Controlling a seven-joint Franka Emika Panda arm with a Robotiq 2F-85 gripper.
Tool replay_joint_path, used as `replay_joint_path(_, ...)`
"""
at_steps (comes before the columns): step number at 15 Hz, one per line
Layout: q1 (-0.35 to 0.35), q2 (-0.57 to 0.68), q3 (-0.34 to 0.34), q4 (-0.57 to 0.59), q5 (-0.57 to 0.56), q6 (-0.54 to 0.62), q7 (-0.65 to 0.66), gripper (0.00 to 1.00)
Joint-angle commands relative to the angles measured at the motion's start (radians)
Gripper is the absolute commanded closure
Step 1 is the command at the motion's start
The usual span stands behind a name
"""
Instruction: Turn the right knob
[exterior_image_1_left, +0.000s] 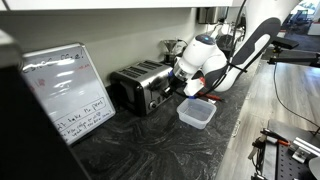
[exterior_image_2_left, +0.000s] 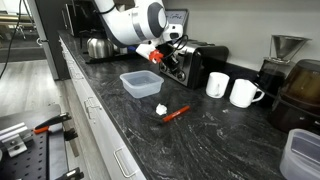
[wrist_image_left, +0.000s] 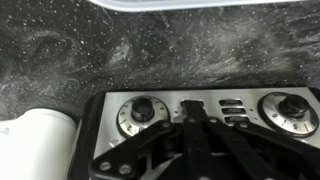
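A silver and black toaster (exterior_image_1_left: 140, 85) stands on the dark counter and shows in both exterior views (exterior_image_2_left: 197, 62). In the wrist view its front panel has two round knobs, one at the left (wrist_image_left: 137, 113) and one at the right (wrist_image_left: 290, 108), with small buttons (wrist_image_left: 232, 108) between them. My gripper (wrist_image_left: 196, 118) is shut and empty, its fingertips together right at the middle of the panel, between the two knobs and touching neither. In the exterior views the gripper (exterior_image_1_left: 186, 86) (exterior_image_2_left: 160, 55) sits at the toaster's front end.
A clear plastic container (exterior_image_1_left: 196, 112) (exterior_image_2_left: 140, 83) lies on the counter near the gripper. A whiteboard (exterior_image_1_left: 65, 90) leans beside the toaster. Two white mugs (exterior_image_2_left: 217, 84) (exterior_image_2_left: 243, 93), a red marker (exterior_image_2_left: 175, 113) and a kettle (exterior_image_2_left: 97, 46) stand on the counter.
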Motion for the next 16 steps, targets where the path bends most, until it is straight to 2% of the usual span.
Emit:
replay_joint_path(1, 0.049, 0.055, -0.022, 0.091, -0.013, 0.073, 0.024, 1.0)
replay_joint_path(4, 0.064, 0.053, -0.036, 0.088, -0.011, 0.065, 0.024, 1.0)
replay_joint_path(7, 0.087, 0.014, -0.067, 0.055, -0.013, 0.022, 0.036, 1.0)
replay_joint_path(11, 0.093, -0.043, -0.075, 0.005, 0.0, -0.022, 0.056, 1.0)
replay_joint_path(16, 0.092, -0.109, -0.038, -0.022, 0.028, -0.151, 0.059, 1.0)
